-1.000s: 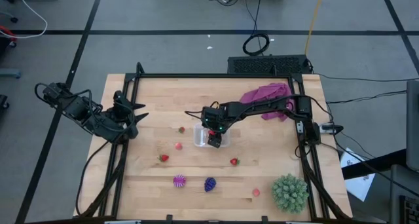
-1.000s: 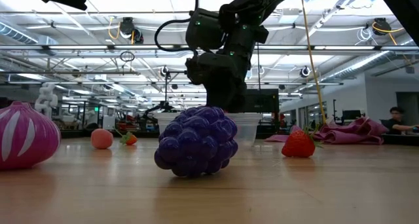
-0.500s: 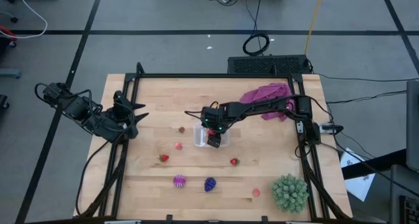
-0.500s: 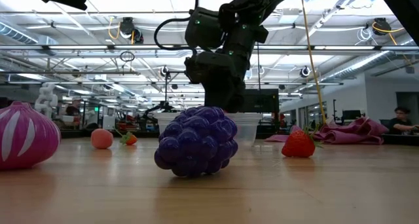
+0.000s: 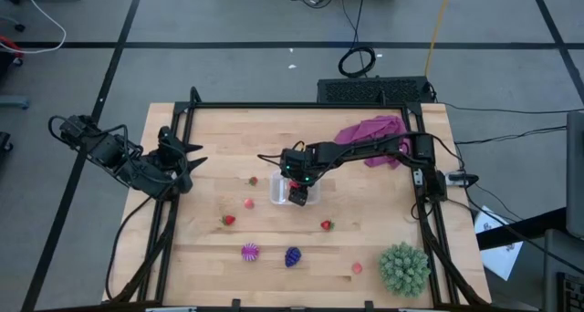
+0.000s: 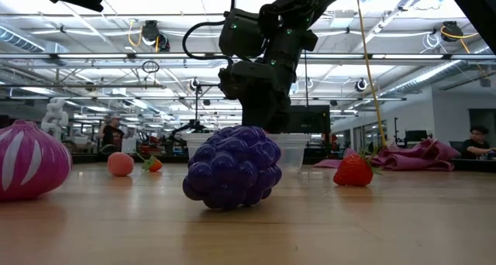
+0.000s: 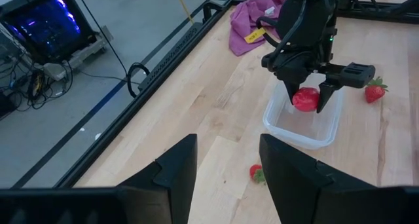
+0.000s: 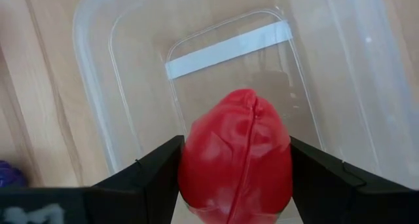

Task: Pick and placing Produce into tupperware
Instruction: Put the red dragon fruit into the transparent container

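Observation:
The tupperware (image 5: pixel 283 192), a clear rounded box, stands near the table's middle. My right gripper (image 5: pixel 297 193) reaches down over it, shut on a red toy fruit (image 8: pixel 236 152), which also shows in the left wrist view as the red fruit (image 7: pixel 306 98) over the box (image 7: pixel 308 129). More produce lies on the wood: small red pieces (image 5: pixel 248 202), (image 5: pixel 227 220), (image 5: pixel 326 225), a spiky purple one (image 5: pixel 249 252), a purple grape bunch (image 5: pixel 292 255) and a pink bit (image 5: pixel 357 267). My left gripper (image 7: pixel 226 168) waits open at the table's left edge. My right gripper pinches the red fruit by its two opposite sides (image 8: pixel 193 162), one finger (image 8: pixel 154 168) on each side. The fingers come steeply from above, slanting in from the table's right. The fruit sits over the box's open top; whether it touches the box's floor I cannot tell.
A big green spiky ball (image 5: pixel 403 268) sits at the near right corner and a magenta cloth (image 5: pixel 370 130) at the far right. In the low view the grape bunch (image 6: pixel 232 166) stands in front of the box. A black frame (image 5: pixel 274 107) rims the table.

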Robot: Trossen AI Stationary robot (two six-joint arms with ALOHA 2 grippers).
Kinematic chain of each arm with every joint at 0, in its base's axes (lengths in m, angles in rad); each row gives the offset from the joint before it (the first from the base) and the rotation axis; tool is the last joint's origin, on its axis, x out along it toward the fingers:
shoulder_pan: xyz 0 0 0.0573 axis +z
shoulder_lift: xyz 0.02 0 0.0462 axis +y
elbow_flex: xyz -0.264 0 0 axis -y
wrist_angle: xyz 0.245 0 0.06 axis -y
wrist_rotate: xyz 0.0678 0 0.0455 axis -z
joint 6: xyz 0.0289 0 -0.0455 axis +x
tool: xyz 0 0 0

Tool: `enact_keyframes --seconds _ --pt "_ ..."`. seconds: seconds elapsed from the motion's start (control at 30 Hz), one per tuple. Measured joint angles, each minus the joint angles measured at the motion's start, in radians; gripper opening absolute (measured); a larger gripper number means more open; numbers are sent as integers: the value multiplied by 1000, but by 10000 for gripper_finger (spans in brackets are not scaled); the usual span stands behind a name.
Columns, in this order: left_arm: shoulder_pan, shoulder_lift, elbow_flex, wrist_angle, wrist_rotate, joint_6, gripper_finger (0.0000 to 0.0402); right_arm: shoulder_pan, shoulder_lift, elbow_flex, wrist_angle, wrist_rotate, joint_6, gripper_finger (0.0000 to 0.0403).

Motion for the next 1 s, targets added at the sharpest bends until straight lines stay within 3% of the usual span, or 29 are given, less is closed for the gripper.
enact_keyframes --seconds 1.0 --pt "0 0 0 1 12 0 170 6 0 0 0 0 14 236"
